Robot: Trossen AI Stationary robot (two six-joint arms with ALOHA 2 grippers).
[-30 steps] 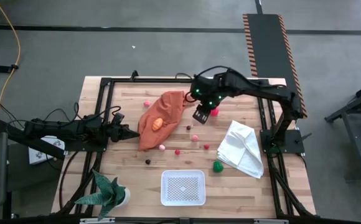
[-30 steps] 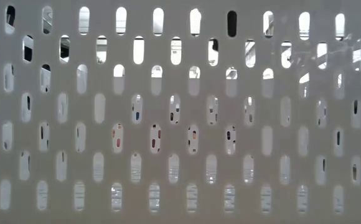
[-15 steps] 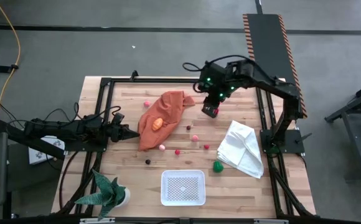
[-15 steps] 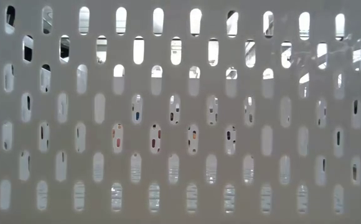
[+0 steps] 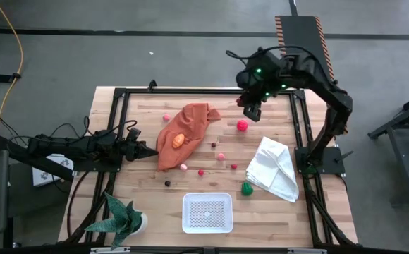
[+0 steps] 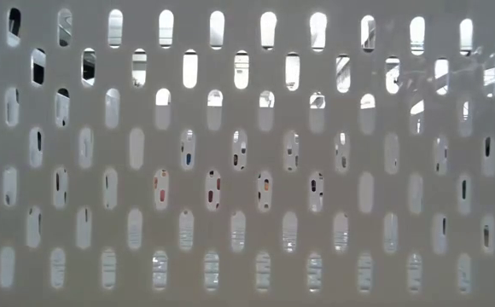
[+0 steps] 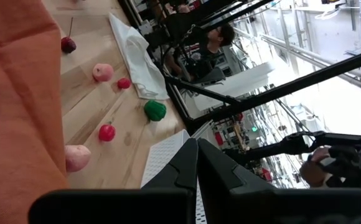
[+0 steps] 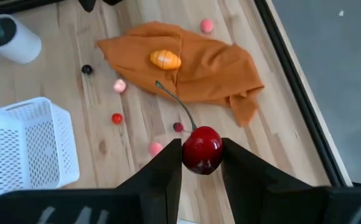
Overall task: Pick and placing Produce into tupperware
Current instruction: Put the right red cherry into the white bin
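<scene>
My right gripper [image 8: 200, 160], raised over the table's far right, pinches a red cherry [image 8: 201, 150], and the white tupperware [image 5: 206, 212] lies well nearer at the near edge, slightly left; left gripper [image 7: 196, 163] waits closed.

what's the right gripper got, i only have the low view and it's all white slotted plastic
Observer: The right gripper is shut on a shiny red cherry with a stem, high over the far side of the wooden table.
Operator: where's the container
Observer: The white perforated plastic container sits at the table's near edge, with nothing showing inside.
Operator: and the left arm
Observer: The left gripper is shut, empty, beside the orange cloth.
</scene>
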